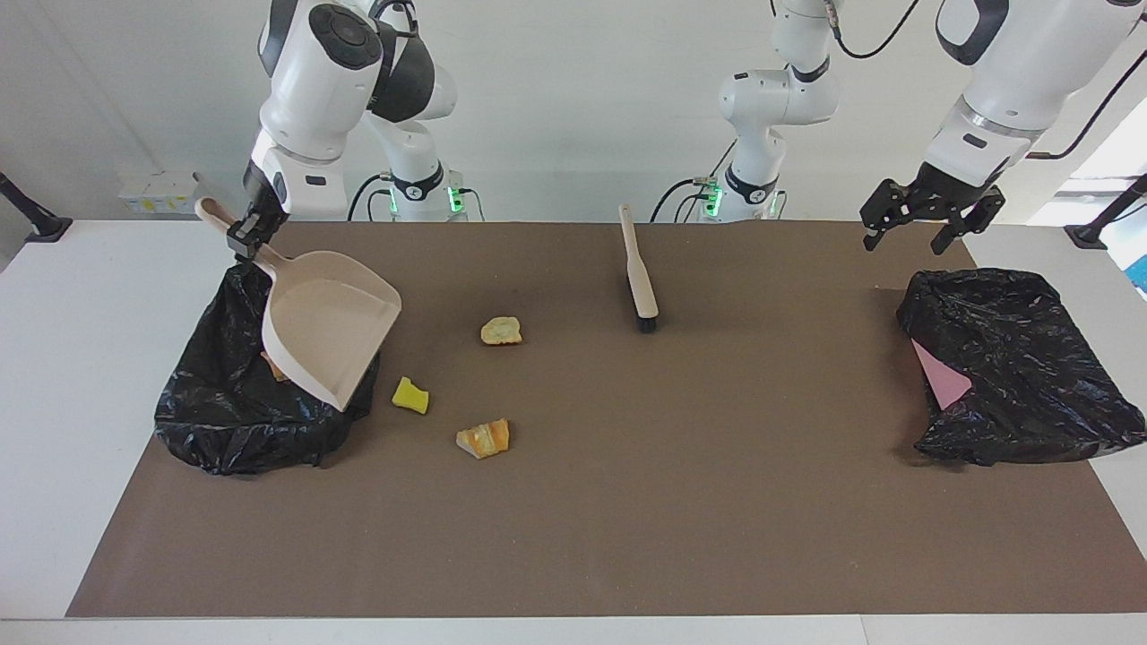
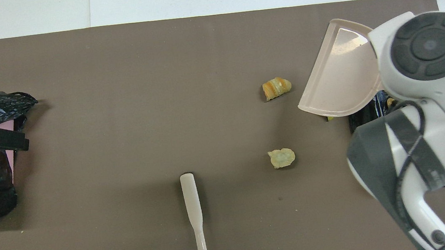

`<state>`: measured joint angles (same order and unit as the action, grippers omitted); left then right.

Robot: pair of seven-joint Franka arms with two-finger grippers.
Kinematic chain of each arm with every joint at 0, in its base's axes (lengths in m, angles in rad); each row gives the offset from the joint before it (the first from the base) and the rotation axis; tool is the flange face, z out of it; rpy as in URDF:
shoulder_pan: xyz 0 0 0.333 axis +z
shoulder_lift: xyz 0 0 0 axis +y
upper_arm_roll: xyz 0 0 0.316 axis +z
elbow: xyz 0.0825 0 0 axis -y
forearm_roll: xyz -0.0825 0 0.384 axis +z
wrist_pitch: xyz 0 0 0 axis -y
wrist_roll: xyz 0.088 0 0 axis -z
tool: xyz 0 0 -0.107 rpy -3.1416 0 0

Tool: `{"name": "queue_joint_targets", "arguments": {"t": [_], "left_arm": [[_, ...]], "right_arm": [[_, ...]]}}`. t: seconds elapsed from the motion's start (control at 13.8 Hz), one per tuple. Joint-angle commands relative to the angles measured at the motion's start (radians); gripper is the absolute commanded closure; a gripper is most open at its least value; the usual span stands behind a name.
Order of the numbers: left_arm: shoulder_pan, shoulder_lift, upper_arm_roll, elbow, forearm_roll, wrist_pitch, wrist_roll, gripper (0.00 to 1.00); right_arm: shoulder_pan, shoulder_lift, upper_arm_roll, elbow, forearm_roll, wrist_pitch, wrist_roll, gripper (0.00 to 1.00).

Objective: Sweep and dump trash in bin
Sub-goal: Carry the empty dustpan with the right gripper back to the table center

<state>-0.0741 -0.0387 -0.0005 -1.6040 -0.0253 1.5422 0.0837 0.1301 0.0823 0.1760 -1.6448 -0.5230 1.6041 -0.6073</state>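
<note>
This is a robotics lab, no question. Two white Franka arms stand bolted at one edge of a white table [image 1: 54, 358], cables looping from their joints and green status lights glowing at both bases. A plain brown mat [image 1: 627, 502] covers the table as a staged work surface, and just past the arms' bases there is only a bare white wall [image 1: 556, 107]. Black stands poke in at the table's ends, beside the arms.
</note>
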Motion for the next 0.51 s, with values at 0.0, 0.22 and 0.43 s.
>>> {"name": "queue_joint_targets", "arguments": {"t": [0.0,0.22,0.43], "left_arm": [[-0.015,-0.035,0.013,-0.040,0.019,-0.002,0.016,0.00],[-0.015,-0.037,0.011,-0.042,0.019,-0.001,0.016,0.00],[-0.013,-0.037,0.011,-0.043,0.019,-0.005,0.016,0.00]], "right_arm": [[0.081,0.172,0.000,0.204,0.088,-0.082,0.253,1.00],[0.138,0.253,0.000,0.269,0.196,-0.047,0.548,1.00],[0.229,0.379,0.000,0.400,0.259,-0.023,0.847,1.00]]}}
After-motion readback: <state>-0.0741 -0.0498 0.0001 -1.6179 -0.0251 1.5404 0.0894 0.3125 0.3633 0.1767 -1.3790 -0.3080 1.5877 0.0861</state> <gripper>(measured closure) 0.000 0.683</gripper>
